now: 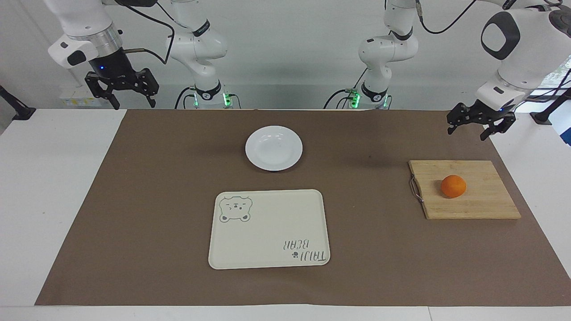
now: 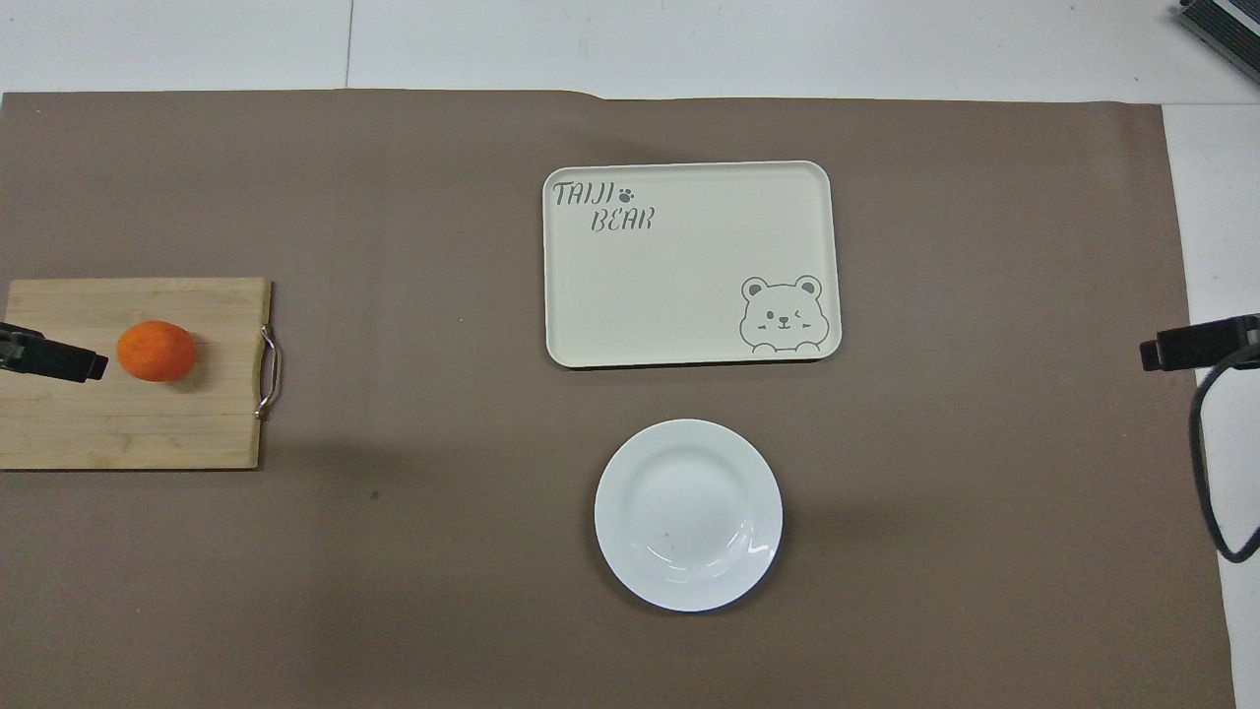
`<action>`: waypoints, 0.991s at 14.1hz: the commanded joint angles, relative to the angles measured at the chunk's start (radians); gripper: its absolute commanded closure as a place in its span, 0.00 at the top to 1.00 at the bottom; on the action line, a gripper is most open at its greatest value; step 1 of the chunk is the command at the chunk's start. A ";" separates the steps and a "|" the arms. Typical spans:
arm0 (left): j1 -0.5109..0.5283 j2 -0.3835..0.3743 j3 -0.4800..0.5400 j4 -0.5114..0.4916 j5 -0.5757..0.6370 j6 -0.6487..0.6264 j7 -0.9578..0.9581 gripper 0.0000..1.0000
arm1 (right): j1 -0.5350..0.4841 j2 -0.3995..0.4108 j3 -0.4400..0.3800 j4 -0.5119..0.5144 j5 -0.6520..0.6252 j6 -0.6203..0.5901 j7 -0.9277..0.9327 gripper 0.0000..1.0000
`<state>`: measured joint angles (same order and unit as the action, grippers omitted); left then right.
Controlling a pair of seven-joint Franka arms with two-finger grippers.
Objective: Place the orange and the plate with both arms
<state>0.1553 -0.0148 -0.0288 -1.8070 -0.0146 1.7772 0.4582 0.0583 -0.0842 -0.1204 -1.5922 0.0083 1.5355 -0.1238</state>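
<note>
The orange [image 1: 453,186] [image 2: 156,351] lies on a wooden cutting board [image 1: 486,203] [image 2: 128,423] toward the left arm's end of the table. The white plate [image 1: 273,148] [image 2: 688,515] rests on the brown mat at mid-table, nearer to the robots than the cream tray. My left gripper [image 1: 467,133] hangs open in the air over the board, apart from the orange; one of its fingers [image 2: 54,359] shows in the overhead view. My right gripper [image 1: 134,105] waits open, high over the mat at the right arm's end.
A cream bear-print tray [image 1: 267,232] [image 2: 689,266] lies on the mat, farther from the robots than the plate. The cutting board has a metal handle [image 1: 415,189] on the side facing mid-table. The brown mat [image 1: 147,200] covers most of the white table.
</note>
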 commanded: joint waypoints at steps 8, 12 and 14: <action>0.082 0.190 -0.008 -0.060 -0.008 0.263 0.031 1.00 | -0.002 -0.005 0.005 0.008 -0.013 -0.015 0.018 1.00; 0.075 0.208 -0.009 -0.159 -0.008 0.398 0.005 1.00 | -0.002 -0.005 0.005 0.008 -0.013 -0.015 0.018 1.00; 0.064 0.225 -0.010 -0.183 -0.008 0.441 -0.044 1.00 | -0.002 -0.005 0.005 0.008 -0.013 -0.015 0.018 1.00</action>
<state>0.2262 0.2078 -0.0366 -1.9470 -0.0155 2.1557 0.4509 0.0583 -0.0842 -0.1204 -1.5922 0.0083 1.5355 -0.1238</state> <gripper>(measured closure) 0.000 0.000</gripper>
